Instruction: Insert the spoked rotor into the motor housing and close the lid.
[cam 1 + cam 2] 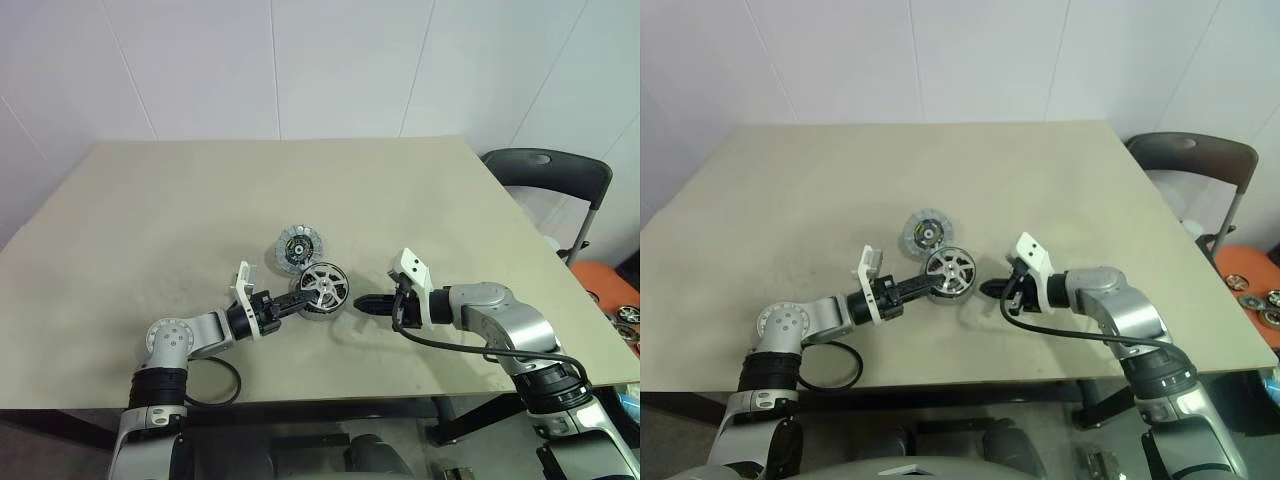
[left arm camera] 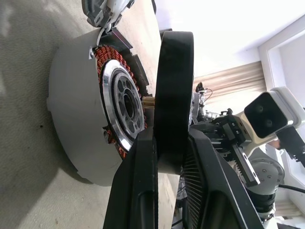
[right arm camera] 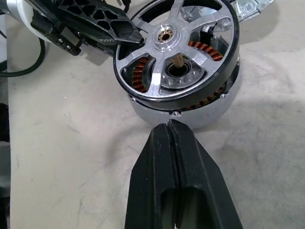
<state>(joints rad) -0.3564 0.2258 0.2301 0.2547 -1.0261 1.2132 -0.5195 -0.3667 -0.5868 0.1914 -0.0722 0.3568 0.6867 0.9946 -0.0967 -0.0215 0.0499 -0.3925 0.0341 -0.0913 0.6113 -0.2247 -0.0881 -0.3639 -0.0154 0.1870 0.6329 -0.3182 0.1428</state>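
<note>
The spoked rotor (image 3: pixel 174 52), a silver wheel with a dark rim, hangs slightly tilted just over the motor housing (image 3: pixel 190 114), whose copper windings show through the spokes. My left gripper (image 1: pixel 297 299) is shut on the rotor's rim (image 2: pixel 174 86). A narrow gap remains between the rotor and the housing's winding face (image 2: pixel 112 90). My right gripper (image 3: pixel 169 125) is shut and empty, its tip close to the housing's grey side on the right (image 1: pixel 362 302). The lid (image 1: pixel 299 246), a grey ribbed disc, lies flat just behind the housing.
The beige table (image 1: pixel 300 180) stretches far behind and to both sides. A dark chair (image 1: pixel 550 175) stands past its right edge, with an orange item and small parts (image 1: pixel 612 300) on the floor. A black cable (image 1: pixel 215 385) loops by my left arm.
</note>
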